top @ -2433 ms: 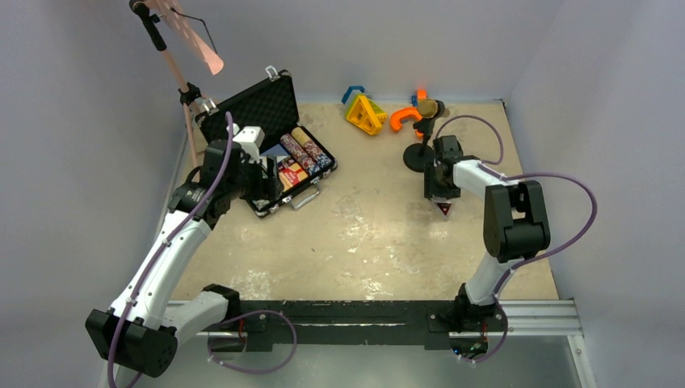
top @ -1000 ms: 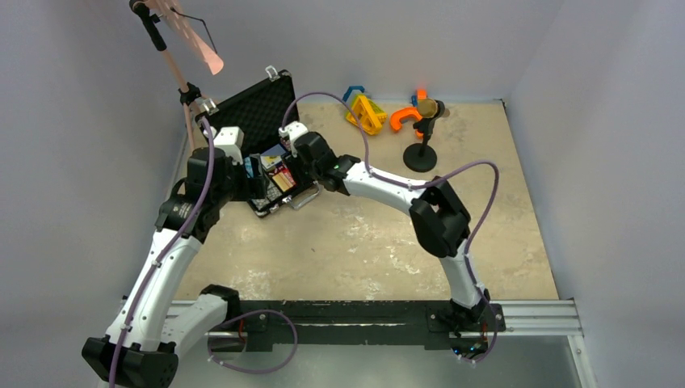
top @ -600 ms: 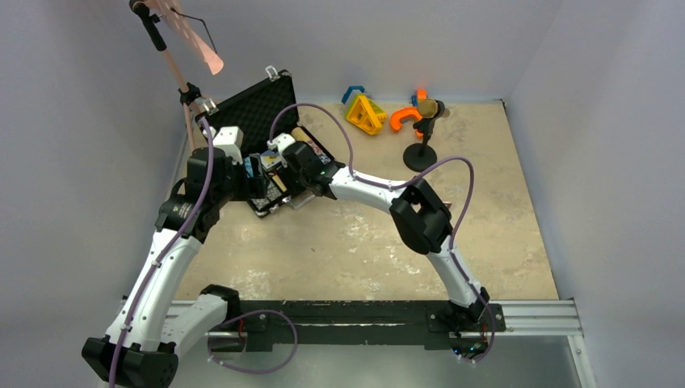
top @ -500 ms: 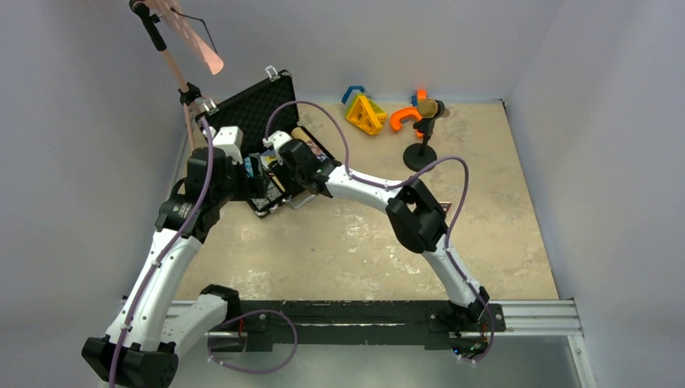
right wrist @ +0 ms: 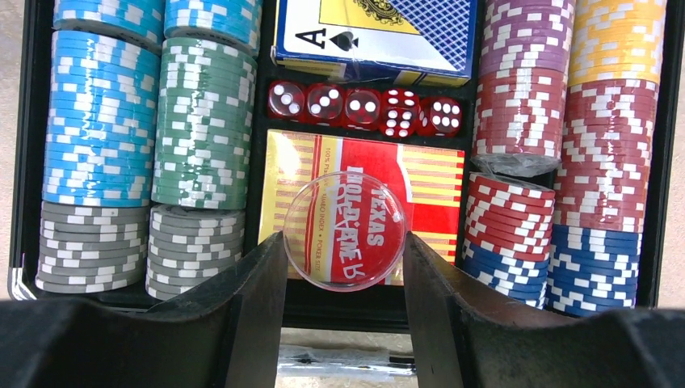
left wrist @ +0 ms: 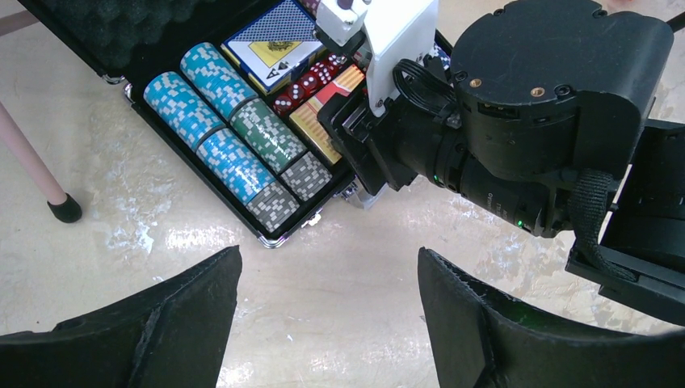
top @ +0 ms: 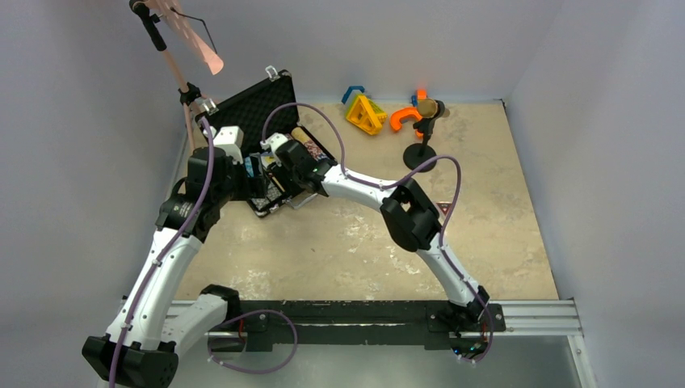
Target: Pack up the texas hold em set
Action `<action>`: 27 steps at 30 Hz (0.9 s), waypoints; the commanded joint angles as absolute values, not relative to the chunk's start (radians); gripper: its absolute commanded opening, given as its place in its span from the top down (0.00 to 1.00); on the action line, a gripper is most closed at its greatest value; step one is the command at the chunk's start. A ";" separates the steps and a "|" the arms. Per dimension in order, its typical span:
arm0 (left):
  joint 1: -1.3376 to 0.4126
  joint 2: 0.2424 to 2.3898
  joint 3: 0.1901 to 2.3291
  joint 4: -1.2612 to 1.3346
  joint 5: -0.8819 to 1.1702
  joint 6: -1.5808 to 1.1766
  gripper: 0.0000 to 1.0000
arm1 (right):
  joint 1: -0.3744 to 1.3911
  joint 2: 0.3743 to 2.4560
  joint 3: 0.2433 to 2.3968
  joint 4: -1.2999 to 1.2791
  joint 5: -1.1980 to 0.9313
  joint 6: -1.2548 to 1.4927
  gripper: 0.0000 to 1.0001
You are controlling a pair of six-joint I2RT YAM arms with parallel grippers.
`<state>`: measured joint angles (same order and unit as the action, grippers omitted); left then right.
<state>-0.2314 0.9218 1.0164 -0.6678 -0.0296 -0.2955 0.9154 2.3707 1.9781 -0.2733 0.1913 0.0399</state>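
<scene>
One clear disc (right wrist: 345,230) pinched in my right tool (right wrist: 343,246), directly above the red card deck (right wrist: 424,174); left tool (left wrist: 327,279) spread, empty.

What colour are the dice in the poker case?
Red with white pips; the dice show best in the right wrist view.

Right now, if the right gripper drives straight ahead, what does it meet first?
Likely the red card deck in the open case, directly beyond the clear disc held by the right gripper; gap unclear.

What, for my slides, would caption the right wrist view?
Right gripper holds a clear disc above the red card deck in the open, chip-filled briefcase.
</scene>
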 commanded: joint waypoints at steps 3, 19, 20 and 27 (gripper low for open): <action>-0.227 0.925 1.014 -0.634 -0.017 -0.302 0.16 | 0.919 2.376 2.038 -0.281 0.207 0.007 0.38; -0.227 0.885 1.002 -0.617 -0.026 -0.300 0.16 | 0.951 2.170 1.935 -0.301 0.298 -0.075 0.31; -0.227 0.876 0.998 -0.612 -0.027 -0.299 0.16 | 0.950 2.135 1.903 -0.295 0.298 -0.067 0.31; -0.228 0.881 0.995 -0.602 -0.005 -0.300 0.16 | 0.920 1.905 1.667 -0.376 0.358 -0.009 0.25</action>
